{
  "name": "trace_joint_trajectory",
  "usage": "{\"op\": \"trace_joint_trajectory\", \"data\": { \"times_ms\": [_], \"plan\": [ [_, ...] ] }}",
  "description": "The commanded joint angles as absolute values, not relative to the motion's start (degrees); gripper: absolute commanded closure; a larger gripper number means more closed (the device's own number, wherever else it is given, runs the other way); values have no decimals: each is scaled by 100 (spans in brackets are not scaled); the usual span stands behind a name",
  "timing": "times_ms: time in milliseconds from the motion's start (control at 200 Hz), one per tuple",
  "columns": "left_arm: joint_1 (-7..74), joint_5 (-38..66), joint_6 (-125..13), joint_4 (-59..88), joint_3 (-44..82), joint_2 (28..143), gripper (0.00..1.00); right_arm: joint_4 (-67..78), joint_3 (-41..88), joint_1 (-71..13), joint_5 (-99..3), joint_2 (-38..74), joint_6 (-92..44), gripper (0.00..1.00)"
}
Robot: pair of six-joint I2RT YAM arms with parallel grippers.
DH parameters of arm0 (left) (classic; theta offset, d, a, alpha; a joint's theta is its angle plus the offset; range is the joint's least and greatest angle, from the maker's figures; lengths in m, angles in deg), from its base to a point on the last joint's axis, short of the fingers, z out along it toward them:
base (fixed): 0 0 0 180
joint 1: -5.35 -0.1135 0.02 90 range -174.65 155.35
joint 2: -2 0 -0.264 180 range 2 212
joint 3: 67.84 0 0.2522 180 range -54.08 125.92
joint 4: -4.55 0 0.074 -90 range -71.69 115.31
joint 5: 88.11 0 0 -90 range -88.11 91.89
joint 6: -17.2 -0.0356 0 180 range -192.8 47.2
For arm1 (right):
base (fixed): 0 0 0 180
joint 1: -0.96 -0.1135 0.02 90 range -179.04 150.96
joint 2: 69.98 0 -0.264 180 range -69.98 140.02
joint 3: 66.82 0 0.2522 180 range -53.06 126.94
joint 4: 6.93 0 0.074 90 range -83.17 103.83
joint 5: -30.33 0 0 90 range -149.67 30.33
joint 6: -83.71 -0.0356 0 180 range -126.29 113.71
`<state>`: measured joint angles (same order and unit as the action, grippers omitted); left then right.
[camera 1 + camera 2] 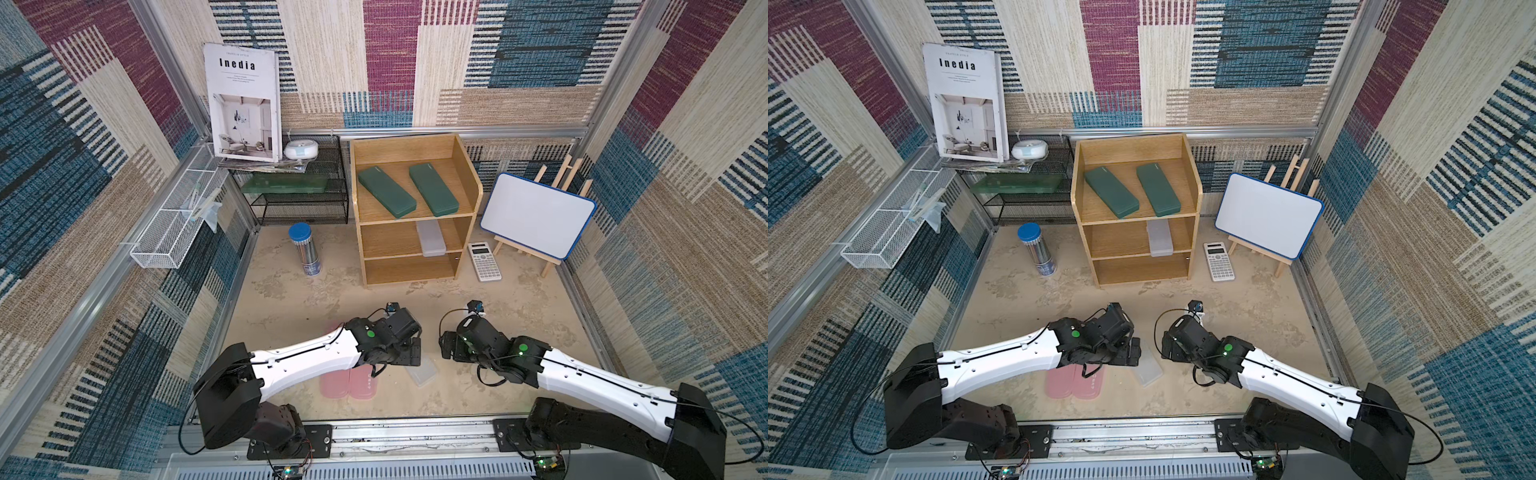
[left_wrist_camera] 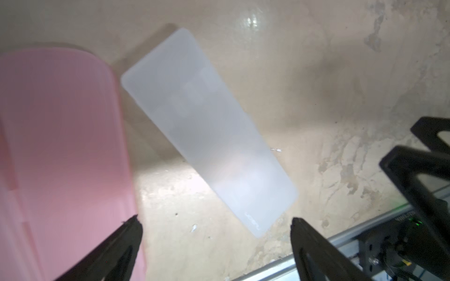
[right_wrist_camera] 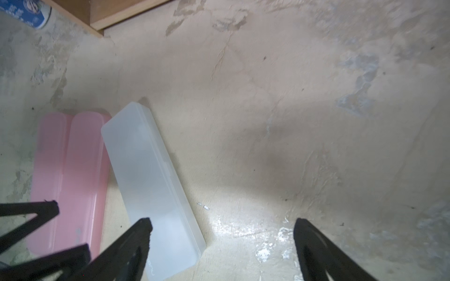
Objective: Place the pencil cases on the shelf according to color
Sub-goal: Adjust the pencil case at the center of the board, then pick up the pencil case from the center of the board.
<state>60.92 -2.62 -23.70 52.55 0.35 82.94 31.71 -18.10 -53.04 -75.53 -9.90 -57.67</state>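
Entry, pencil-case sort. We note the left arm [image 1: 307, 357] low over the front of the worktop [image 2: 316, 73]. The left jaws are spread wide and pinch nothing. In the left wrist view the frosted case [image 2: 207, 126] lies flat on the worktop and runs slantwise away from the left jaws. Its near corner sits inside their gap, close to one fingertip [image 2: 302, 233]. The view is soft, so we cannot tell whether that tip touches the case. A pink case [image 2: 60, 146] lies just outside the opposite fingertip.

The right arm [image 1: 582, 374] is also low. The right jaws are likewise spread and empty, and we see the near end of the frosted case beside one finger in their gap, and bare worktop in the rest. In the right wrist view the frosted case passes under one finger of the right jaws. The two pink cases [image 3: 82, 170] lie side by side, touching, farther out on that same side. The left arm's fingertips [image 3: 43, 209] show over them.

In both top views the frosted case lies between the two sets of jaws, partly hidden under the left wrist.

The shelf [image 1: 386, 245] stands well ahead of both jaws.
- Top tier: two dark green cases [image 1: 386, 192] lie side by side but apart, both slanted.
- Middle tier: the second frosted case [image 1: 431, 237] lies toward the side of the right jaws, with its near end at the tier's front edge.
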Motion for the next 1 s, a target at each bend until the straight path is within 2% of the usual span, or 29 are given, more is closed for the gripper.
{"op": "trace_joint_trajectory", "data": {
  "times_ms": [0,105,255,496,761,997],
  "plan": [
    [5664,-232,-2745,5603,-283,7875,9,2766,-1818,-5564,-7321,-656,-5873,5],
    [5119,-116,-2890,5733,-622,7243,9,2576,-1713,-5949,-7338,-164,-5929,5],
    [4672,-357,-3031,6210,-746,6384,0,2596,-1425,-6399,-7395,516,-5868,3],
    [3903,-457,-3139,6591,-1024,5432,1,2965,-1022,-6863,-7531,1378,-5884,3],
    [3565,-391,-3175,6612,-1217,5142,1,3414,-804,-7079,-7755,1907,-5850,6],
    [3499,-382,-3185,6546,-1286,5139,1,3115,-870,-7188,-7919,2248,-5844,10]
  ]
}}
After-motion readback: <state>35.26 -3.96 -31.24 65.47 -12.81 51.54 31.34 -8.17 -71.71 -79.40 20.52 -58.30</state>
